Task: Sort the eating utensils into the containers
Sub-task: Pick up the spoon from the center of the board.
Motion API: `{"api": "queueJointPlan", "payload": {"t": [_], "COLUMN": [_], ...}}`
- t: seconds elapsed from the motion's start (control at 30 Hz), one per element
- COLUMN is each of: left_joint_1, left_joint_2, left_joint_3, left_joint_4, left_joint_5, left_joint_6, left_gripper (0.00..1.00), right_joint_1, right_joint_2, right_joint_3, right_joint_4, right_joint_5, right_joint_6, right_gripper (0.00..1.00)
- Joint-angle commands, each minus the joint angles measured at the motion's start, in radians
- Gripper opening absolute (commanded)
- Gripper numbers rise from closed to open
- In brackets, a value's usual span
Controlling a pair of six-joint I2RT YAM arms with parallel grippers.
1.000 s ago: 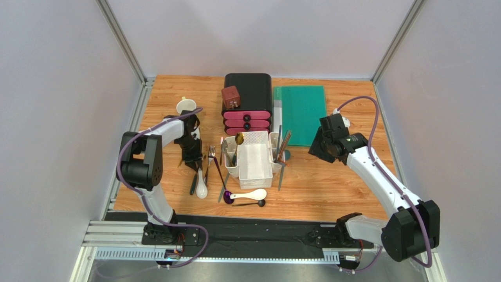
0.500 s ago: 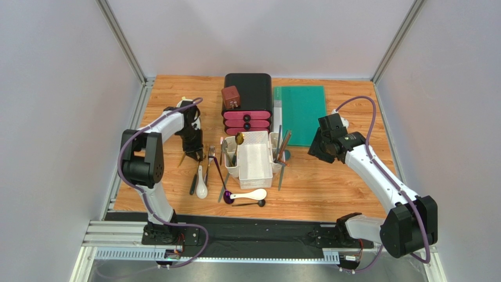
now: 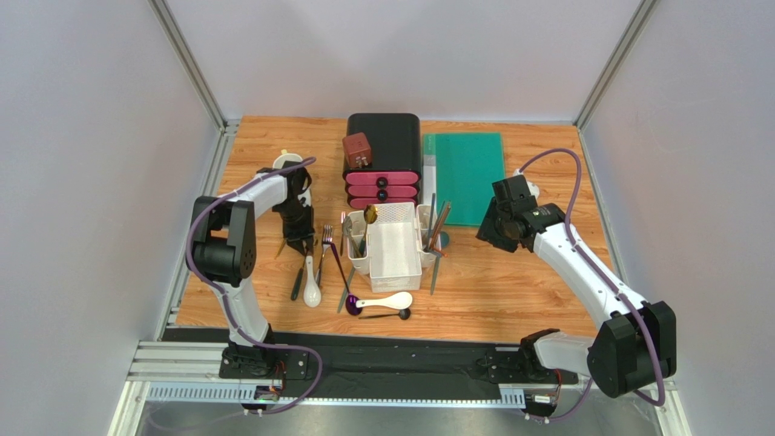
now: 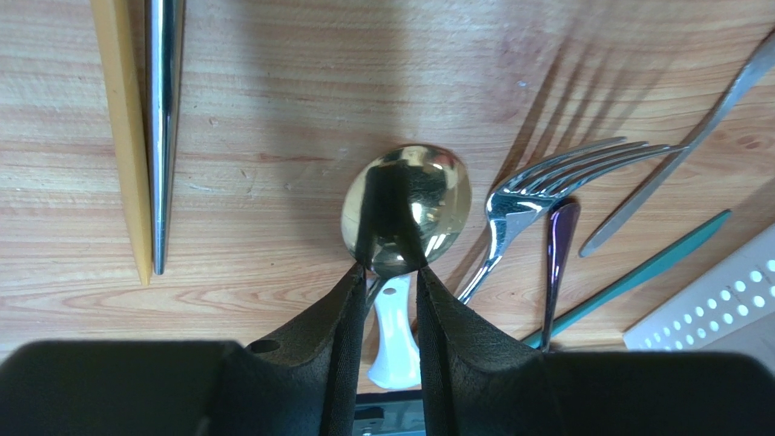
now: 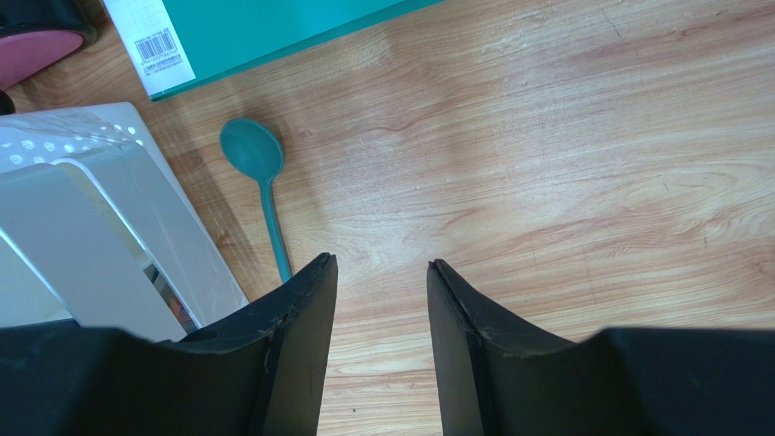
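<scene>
L end effector is narrow, part open over the neck of the gold spoon, not yet gripping it; spoon's long axis runs straight ahead of tips. Caddy lies to its right, close. R end effector stands apart, empty.

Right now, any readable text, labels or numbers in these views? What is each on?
White barcode sticker on the corner of the teal flat box: bars and a row of digits show, too small to read.
Nothing else: no print shows on the white caddy, the gold spoon or the black-and-pink drawer box; the top view is too coarse to rule out small marks.
</scene>
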Motion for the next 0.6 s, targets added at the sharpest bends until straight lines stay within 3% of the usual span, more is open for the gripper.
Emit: {"api": "queueJointPlan", "payload": {"t": [0.0,0.33,0.43,0.57], "left_joint_1": [-0.003,-0.003,-0.003,-0.003], "left_joint_2": [-0.008,0.009,0.022,0.025], "left_joint_3": [-0.015,-0.014,-0.011,-0.011], "left_joint_4": [0.016,0.047,0.050,0.047], "left_joint_5": [-0.010,-0.023,-0.016,-0.016], "left_joint_6": [0.011,-0.002,-0.001,0.001], "left_gripper": [0.33,0.28,0.20,0.00], "right_joint_1": [-0.003,-0.003,-0.003,-0.003], "right_joint_2": [0.010,0.009,0.013,0.015], "right_joint_3": [0.006,0.006,0.008,0.009], "right_joint_4": [0.025,0.024,0.024,0.024], "right_joint_5": [-0.001,-0.007,-0.012,-0.010], "right_joint_6": [0.000,-0.001,-0.003,-0.004], "right_gripper": [0.45,0.45,0.45,0.45]}}
